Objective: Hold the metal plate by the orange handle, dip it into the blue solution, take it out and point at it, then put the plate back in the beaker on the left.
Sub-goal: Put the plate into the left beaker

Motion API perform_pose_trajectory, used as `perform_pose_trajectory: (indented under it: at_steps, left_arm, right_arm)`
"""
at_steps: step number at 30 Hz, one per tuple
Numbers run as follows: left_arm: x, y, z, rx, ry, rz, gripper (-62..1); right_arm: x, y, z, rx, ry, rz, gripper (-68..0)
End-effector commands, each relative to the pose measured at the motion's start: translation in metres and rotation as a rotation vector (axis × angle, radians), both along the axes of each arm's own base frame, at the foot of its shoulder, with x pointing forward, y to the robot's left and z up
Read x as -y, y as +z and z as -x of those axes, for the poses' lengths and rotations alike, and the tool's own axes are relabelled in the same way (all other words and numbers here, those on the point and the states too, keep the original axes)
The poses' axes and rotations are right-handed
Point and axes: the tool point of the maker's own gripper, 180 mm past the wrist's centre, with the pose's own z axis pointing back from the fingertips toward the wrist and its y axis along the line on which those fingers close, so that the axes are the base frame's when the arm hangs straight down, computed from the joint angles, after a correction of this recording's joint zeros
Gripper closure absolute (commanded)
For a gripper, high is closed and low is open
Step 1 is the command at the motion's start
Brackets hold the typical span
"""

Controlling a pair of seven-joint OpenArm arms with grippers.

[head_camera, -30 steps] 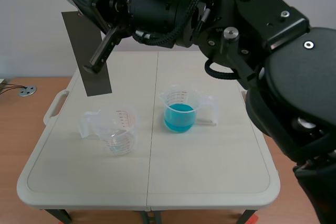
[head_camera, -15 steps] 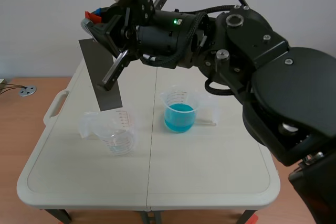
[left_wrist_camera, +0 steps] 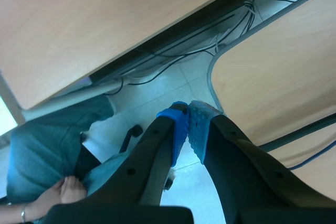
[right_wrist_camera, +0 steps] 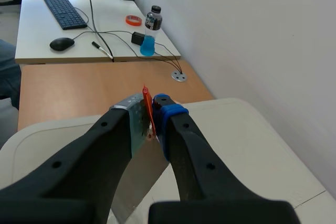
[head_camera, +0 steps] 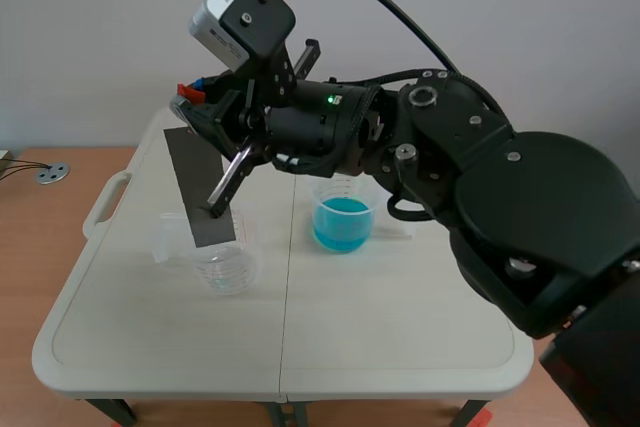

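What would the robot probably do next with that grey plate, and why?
Probably lower it down: the right hand grips the metal plate by its orange handle, and its lower edge hangs over the clear beaker, not yet resting inside.

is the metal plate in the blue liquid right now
No, the metal plate hangs with its lower end at the clear beaker, apart from the beaker of blue liquid.
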Motion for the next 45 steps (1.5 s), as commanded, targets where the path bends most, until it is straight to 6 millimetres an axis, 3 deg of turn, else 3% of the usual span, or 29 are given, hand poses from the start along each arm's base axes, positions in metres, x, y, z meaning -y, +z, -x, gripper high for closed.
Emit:
perform_pose_trajectory:
  at_steps: [1,11,31,45]
  left_arm:
    - [0.002,0.001,-0.003,0.013,0.002,0.005,-1.8]
    - [0.002,0.001,-0.003,0.012,0.002,0.005,-1.8]
    - [0.002,0.002,-0.004,0.016,0.001,0.007,-1.9]
    - [0.002,0.002,-0.004,0.019,0.001,0.008,-1.9]
  right_arm:
    - [-0.002,0.013,-0.003,0.027,0.007,-0.034,-1.3]
    - [-0.002,-0.014,-0.007,-0.051,-0.011,-0.028,-1.3]
    - [0.013,-0.031,-0.019,-0.248,-0.106,-0.186,-1.3]
    - [0.011,-0.051,-0.005,-0.318,-0.11,-0.179,-1.3]
